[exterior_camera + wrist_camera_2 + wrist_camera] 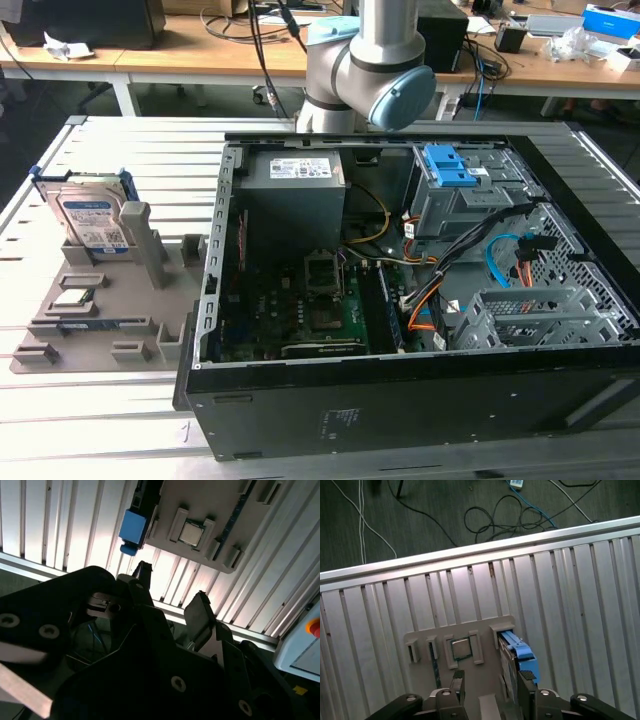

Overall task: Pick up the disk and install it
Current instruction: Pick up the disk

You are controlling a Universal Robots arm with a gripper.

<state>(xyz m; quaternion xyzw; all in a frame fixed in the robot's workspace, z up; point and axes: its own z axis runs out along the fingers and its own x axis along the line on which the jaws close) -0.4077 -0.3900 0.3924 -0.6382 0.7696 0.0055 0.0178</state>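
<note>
The disk [93,216] stands on edge in a slot at the far end of a grey fixture plate [110,300], on the exterior view's left. It is silver with a white and blue label and blue side rails. In the first wrist view my gripper [491,689] hangs high over the plate, open and empty, with the disk's blue rail [519,656] just off one fingertip [526,684]. The second wrist view shows the dark fingers [199,611] spread apart, the gripper [171,596] well short of the blue rail [133,530].
An open computer case [400,270] lies right of the plate, with a grey power supply [292,185], a motherboard and a blue-latched drive cage [450,178]. A small square processor chip [461,648] sits on the plate. The table is ribbed aluminium [580,595]; cables lie on the floor.
</note>
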